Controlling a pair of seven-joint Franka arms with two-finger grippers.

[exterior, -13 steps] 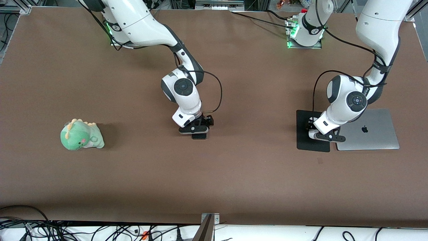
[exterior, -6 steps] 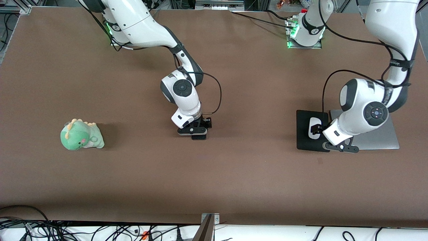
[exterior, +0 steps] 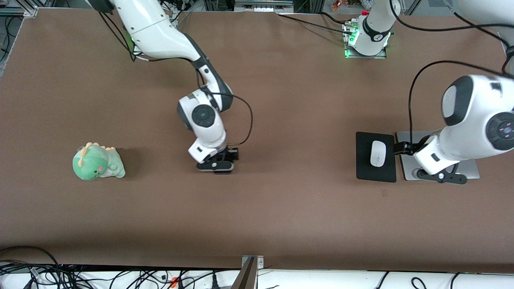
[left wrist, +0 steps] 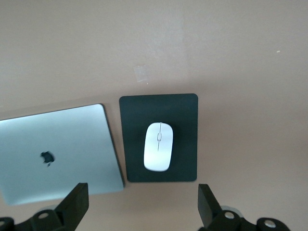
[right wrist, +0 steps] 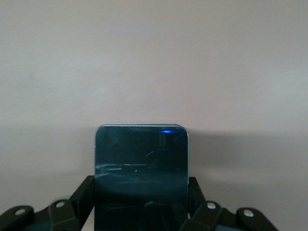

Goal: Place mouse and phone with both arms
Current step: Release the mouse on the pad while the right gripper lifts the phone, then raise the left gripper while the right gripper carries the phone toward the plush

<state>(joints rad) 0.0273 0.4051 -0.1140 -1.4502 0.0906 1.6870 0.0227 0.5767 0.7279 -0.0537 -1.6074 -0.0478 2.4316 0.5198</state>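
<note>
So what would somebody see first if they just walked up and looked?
Probably the green dinosaur plush toy, sitting alone at the right arm's end of the table. Next, the white mouse lying on the black mouse pad beside the silver laptop, with the left gripper open above the laptop. In the middle of the table, the right gripper is shut on the black phone.

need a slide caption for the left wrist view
White oval mouse lies on matte black mouse pad beside closed silver laptop, open left claw above.
</note>
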